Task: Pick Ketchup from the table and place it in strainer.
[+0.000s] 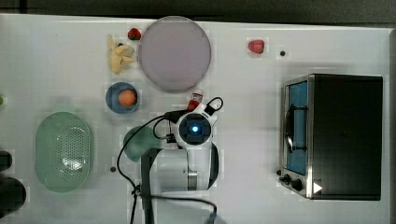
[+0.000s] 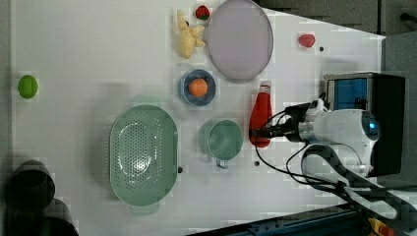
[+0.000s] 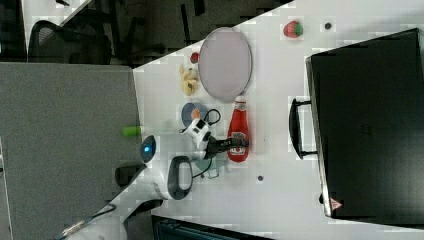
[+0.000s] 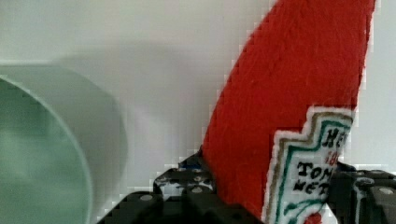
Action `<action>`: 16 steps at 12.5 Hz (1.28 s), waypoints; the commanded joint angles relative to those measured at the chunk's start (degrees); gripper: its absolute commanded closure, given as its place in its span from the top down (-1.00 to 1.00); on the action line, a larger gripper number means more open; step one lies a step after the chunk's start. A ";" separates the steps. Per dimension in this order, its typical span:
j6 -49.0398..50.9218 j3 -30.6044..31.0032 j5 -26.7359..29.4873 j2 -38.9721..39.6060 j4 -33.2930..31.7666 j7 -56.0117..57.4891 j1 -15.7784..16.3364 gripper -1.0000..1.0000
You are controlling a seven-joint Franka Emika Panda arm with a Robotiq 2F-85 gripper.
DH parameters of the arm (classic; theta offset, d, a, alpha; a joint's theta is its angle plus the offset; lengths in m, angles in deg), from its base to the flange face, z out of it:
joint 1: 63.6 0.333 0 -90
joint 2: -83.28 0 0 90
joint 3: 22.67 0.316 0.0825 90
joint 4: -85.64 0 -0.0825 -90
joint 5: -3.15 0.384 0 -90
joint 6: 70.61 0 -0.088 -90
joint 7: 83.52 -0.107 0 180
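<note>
The ketchup (image 2: 260, 115), a red squeeze bottle with a white cap and a white-red label, lies on its side in my gripper, between a green cup and the oven. It also shows as the ketchup (image 1: 195, 99) in the top view, the ketchup (image 3: 238, 131) in the right view and the ketchup (image 4: 289, 93) close up. My gripper (image 2: 259, 132) is around its lower body, and a dark finger lies against each side of the bottle in the wrist view. The strainer (image 2: 142, 155), a pale mint-green perforated oval basket, sits apart toward the left view's left, also the strainer (image 1: 63, 151).
A pale-green cup (image 2: 223, 139) stands right beside the bottle. A blue bowl (image 2: 185, 88) holds an orange fruit and a grey plate (image 2: 239, 39) lies behind. A toaster oven (image 1: 336, 135) fills the top view's right. Banana pieces (image 1: 119, 56), strawberries (image 1: 134, 33) and a lime (image 2: 27, 86) lie about.
</note>
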 commanded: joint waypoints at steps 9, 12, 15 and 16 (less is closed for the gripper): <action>32.53 15.76 6.28 -25.13 12.19 -23.72 3.32 0.29; 31.44 23.69 8.05 -22.61 14.57 -33.51 4.52 0.29; 24.39 30.91 8.03 -17.60 15.24 -42.63 4.68 0.29; 21.44 32.68 7.96 -15.57 15.23 -45.77 4.76 0.29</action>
